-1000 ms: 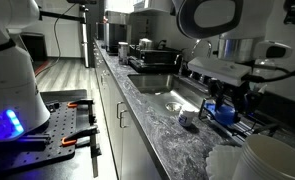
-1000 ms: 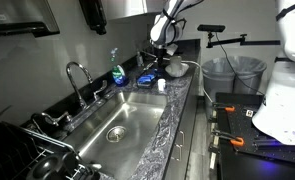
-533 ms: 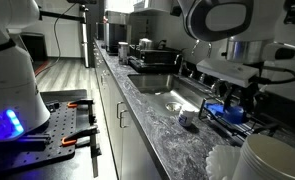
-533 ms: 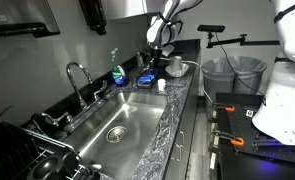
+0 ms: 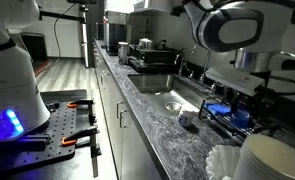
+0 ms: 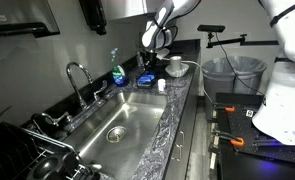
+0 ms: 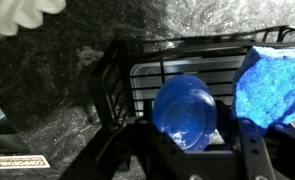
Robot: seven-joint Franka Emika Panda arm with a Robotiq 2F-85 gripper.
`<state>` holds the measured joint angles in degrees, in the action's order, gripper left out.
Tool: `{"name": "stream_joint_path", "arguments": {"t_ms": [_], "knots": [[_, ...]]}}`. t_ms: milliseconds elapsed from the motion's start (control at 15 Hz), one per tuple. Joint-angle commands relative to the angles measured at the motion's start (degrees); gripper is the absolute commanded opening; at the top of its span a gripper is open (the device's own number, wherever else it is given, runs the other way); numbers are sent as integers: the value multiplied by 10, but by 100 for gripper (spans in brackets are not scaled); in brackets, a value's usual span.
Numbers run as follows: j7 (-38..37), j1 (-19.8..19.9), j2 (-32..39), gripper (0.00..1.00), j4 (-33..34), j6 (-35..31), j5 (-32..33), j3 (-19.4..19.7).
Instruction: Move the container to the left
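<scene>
**Two jaws closed on the blue container**

Two dark fingers (image 7: 249, 150) of the gripper (image 7: 192, 152) are seen at the bottom edge of the wrist view, blurred and cut off by the frame. They are held apart and the container is pinched between them. The container (image 7: 185, 108), round and bright blue, is seen in the gap between them. It is held over a black wire rack (image 7: 122, 85), whose far side is seen against the countertop.

Just beside the container, at the right of the wrist view, a rough blue block (image 7: 272, 85) is placed. It is cut by the frame edge, and what it is cannot be told. Only a part of a white object (image 7: 22, 12) is shown in the upper left corner. The grey marbled countertop (image 7: 47, 90) is seen around the rack.

In an exterior view the container (image 6: 147, 79) is only a small blue spot beyond the sink (image 6: 117, 125), with the gripper holding it. A bottle with blue liquid (image 6: 117, 70) is stood near the wall. In an exterior view the container (image 5: 219, 110) is partly hidden, and the fingertips are hard to make out. The stacked white bowls (image 5: 272, 160) are unsharp and cut off in the corner.
</scene>
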<state>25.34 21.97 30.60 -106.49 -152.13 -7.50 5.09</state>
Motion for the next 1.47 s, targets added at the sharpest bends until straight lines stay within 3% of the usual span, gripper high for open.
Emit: {"name": "stream_joint_path", "arguments": {"t_ms": [0, 533, 600, 667, 800, 1333, 1400], "knots": [[-22, 3, 26, 36, 45, 32, 10, -4], [-24, 3, 50, 36, 77, 62, 16, -4], [-24, 3, 50, 73, 79, 66, 17, -3], [-23, 3, 48, 88, 79, 69, 17, -3], [-19, 4, 42, 99, 76, 71, 16, -4], [-4, 6, -32, 100, 6, 43, 13, -6], [-2, 6, -47, 80, -9, 40, 12, -6]]}}
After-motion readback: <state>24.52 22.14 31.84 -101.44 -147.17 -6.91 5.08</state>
